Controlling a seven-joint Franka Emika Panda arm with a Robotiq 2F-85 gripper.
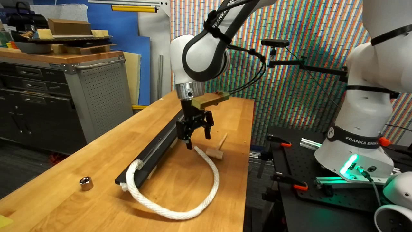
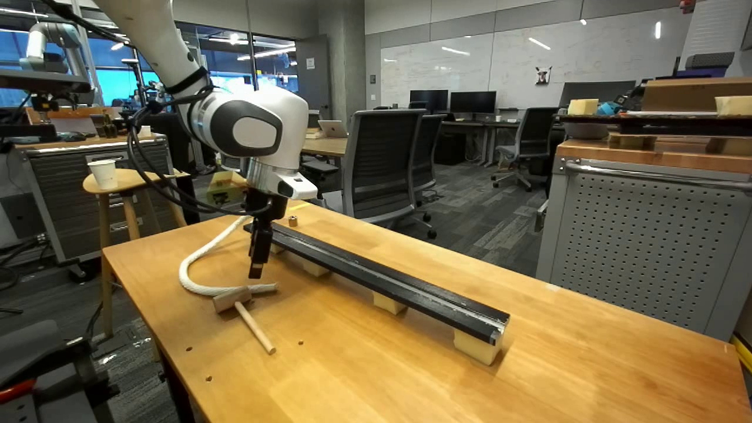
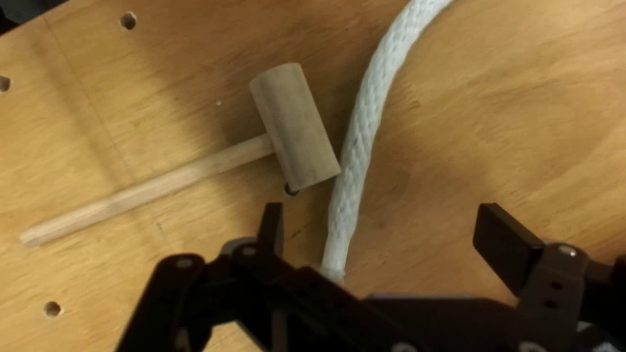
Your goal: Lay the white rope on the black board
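One thick, braided white rope [image 1: 183, 215] is curving in a wide U, one end lying atop the end of the black board [image 2: 388, 282], the rest falling over its edge & bending across the wooden tabletop [image 2: 587, 352]. A sm. white tuft [image 1: 124, 186] is poking out at the board's corner; can't tell if it's part of the rope. Above the rope's blunt free end, the gripper [image 1: 198, 140] is hovering, its two black fingers [image 3: 508, 244] standing wide apart. The board, long, narrow & flat w/ a pale strip running lengthwise, is resting on cream-colored blocks [image 2: 479, 348], four showing in an exterior view. One wooden mallet [image 3: 296, 128], w/ cyl. head & slim handle, is lying just beside the rope nr its free end; can't tell if they're touching. Four round holes [image 3: 128, 20] are dotting the wood grain in the wrist view, one peeking from under the mallet head. One shiny, coppery metal cylinder [image 1: 86, 184] is standing on the opp. side of the board from the mallet. In bkgd, a gray cart [image 2: 646, 247] w/ perforated side is showing in both exterior views; one white cup [image 2: 104, 174] is standing on a wooden stool [image 2: 126, 183].
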